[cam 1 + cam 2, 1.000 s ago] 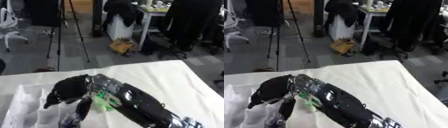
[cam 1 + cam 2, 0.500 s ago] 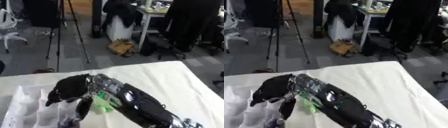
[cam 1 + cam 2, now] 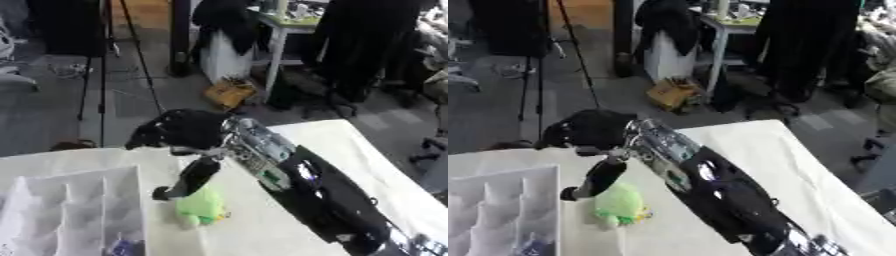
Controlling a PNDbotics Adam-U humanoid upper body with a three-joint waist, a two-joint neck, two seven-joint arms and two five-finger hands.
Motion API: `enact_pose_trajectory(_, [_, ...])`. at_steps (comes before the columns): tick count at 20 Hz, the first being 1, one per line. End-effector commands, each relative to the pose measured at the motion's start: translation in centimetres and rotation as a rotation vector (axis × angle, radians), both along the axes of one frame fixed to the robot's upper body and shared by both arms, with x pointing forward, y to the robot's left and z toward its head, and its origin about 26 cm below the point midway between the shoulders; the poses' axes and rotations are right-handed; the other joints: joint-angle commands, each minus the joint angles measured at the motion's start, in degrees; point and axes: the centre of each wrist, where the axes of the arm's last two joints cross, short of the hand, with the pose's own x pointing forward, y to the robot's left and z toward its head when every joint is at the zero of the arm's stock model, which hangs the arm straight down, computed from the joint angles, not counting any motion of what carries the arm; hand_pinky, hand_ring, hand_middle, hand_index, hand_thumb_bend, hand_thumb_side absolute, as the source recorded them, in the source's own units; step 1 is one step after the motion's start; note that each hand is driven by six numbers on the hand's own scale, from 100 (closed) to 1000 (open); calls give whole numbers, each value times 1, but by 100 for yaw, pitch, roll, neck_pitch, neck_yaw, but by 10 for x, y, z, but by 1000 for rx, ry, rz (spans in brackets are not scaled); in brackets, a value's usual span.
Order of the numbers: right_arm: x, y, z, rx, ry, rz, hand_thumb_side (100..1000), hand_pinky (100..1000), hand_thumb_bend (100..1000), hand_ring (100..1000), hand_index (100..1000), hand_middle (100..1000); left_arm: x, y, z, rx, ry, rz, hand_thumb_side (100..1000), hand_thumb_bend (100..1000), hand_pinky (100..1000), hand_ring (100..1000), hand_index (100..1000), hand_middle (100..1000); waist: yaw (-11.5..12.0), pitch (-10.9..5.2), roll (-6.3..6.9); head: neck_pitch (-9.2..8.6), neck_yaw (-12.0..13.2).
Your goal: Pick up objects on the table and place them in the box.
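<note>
Lying just below right hand (image 3: 179, 131): green toy (image 3: 202, 205)

Even indoor light, overall motion blur

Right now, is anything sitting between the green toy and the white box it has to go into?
Nothing visible. The green toy lies on the table just right of the white box; the right hand hangs above it.

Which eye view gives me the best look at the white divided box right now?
The left eye view: the white divided box shows several rows of compartments beside the small green soft toy, under the right hand. The right eye view cuts off the box's left part at the picture's edge.
</note>
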Motion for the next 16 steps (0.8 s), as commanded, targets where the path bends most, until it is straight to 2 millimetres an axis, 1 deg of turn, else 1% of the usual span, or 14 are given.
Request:
enact_pose_trajectory(1, [-8,-18,12,64,-14,-37,583,839,476,880,958,931,-4,6,4,11,-21,30,823,475,965,853,741,808,-190,-82,239,-14,55])
enact_pose_trajectory(4, [-11,-20,9,115,-4,-57,583,828,467,883,958,931,-6,8,0,9,-10,43,828,469,967,857,741,811,-420,-47,408,17,87])
enact_pose_trajectory(6, [-13,-20,7,145,7,-64,583,826,467,882,957,929,-7,9,-3,10,-4,48,829,469,967,857,741,811,-504,-39,477,38,106])
enact_pose_trajectory(7, [-14,-20,7,154,12,-65,587,802,456,866,951,916,-7,9,-4,10,-2,49,832,467,968,860,740,814,-523,-36,496,44,112])
enact_pose_trajectory(8, [-14,-19,1,192,40,-59,591,759,437,828,934,873,-9,10,-6,9,7,53,834,464,970,864,742,818,-584,-29,576,62,142])
enact_pose_trajectory(9, [-14,-19,-2,233,72,-50,591,759,437,828,934,873,-10,11,-9,9,14,57,834,464,970,864,742,818,-627,-27,625,74,163])
enact_pose_trajectory(10, [-15,-17,-6,285,104,-30,588,715,424,799,916,842,-10,12,-11,8,20,61,834,464,971,867,746,821,-675,-19,679,84,187])
enact_pose_trajectory(13, [-23,-12,-6,412,157,33,576,672,414,764,896,808,-12,14,-15,5,31,74,827,470,972,869,748,823,-775,-6,773,89,249])
enact_pose_trajectory(14, [-27,-10,-5,467,164,66,568,644,406,743,880,782,-13,15,-16,4,35,80,823,473,972,871,750,825,-824,2,800,89,284])
enact_pose_trajectory(15, [-32,-8,-4,517,173,94,568,644,406,743,880,782,-14,15,-17,5,37,85,823,473,972,871,750,825,-859,6,815,88,307])
enact_pose_trajectory(16, [-37,-5,-4,570,186,135,557,617,395,722,866,760,-14,16,-18,4,39,91,817,479,973,873,752,828,-920,7,832,85,343])
